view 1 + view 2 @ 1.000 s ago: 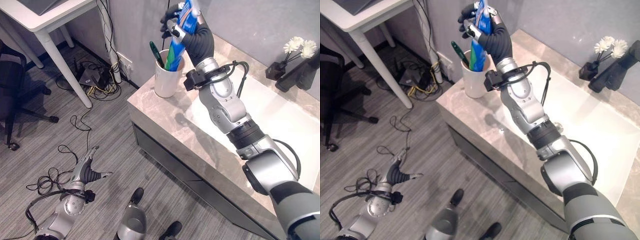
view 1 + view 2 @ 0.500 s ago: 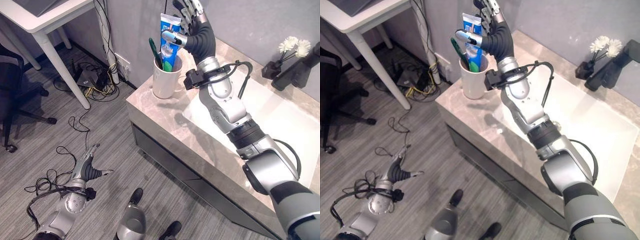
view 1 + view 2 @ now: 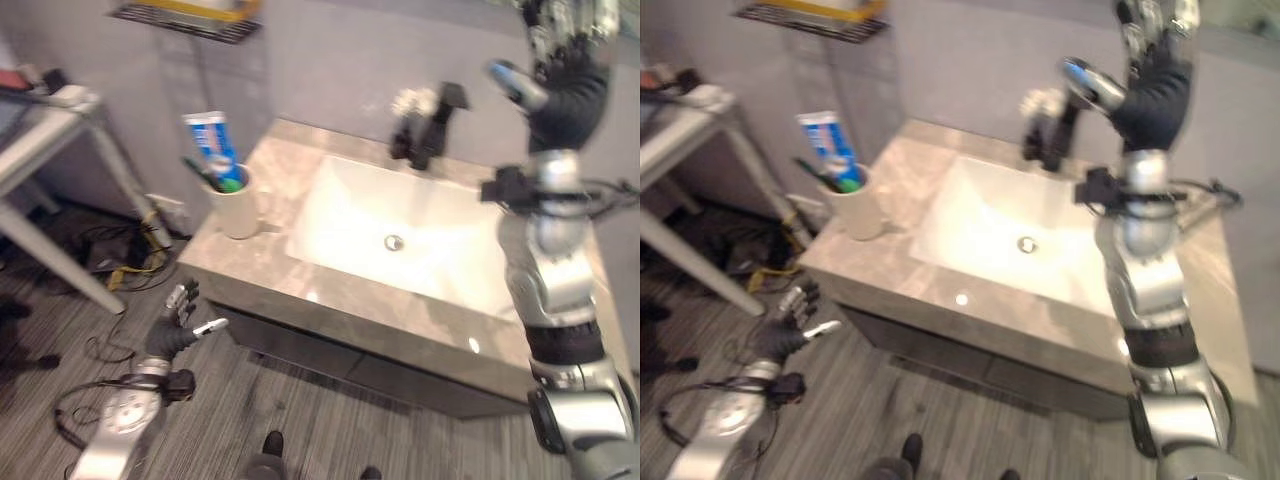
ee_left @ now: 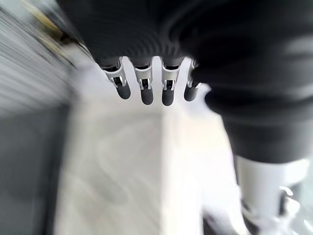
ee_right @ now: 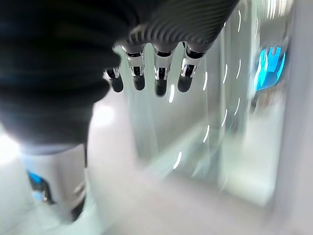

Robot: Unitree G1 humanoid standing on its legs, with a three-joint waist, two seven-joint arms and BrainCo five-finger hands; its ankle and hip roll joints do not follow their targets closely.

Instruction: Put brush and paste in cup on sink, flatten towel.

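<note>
the white cup [image 3: 238,205] stands on the stone counter [image 3: 300,170] at the left of the sink [image 3: 360,215], with the blue toothpaste tube [image 3: 213,145] and the green toothbrush [image 3: 205,176] standing in it. the right hand [image 3: 560,60] is raised above the counter's right end, fingers straight and holding nothing. the left hand [image 3: 180,318] is held at about counter height in front of the cabinet, fingers spread and empty. a black tap [image 3: 430,125] rises behind the sink.
</note>
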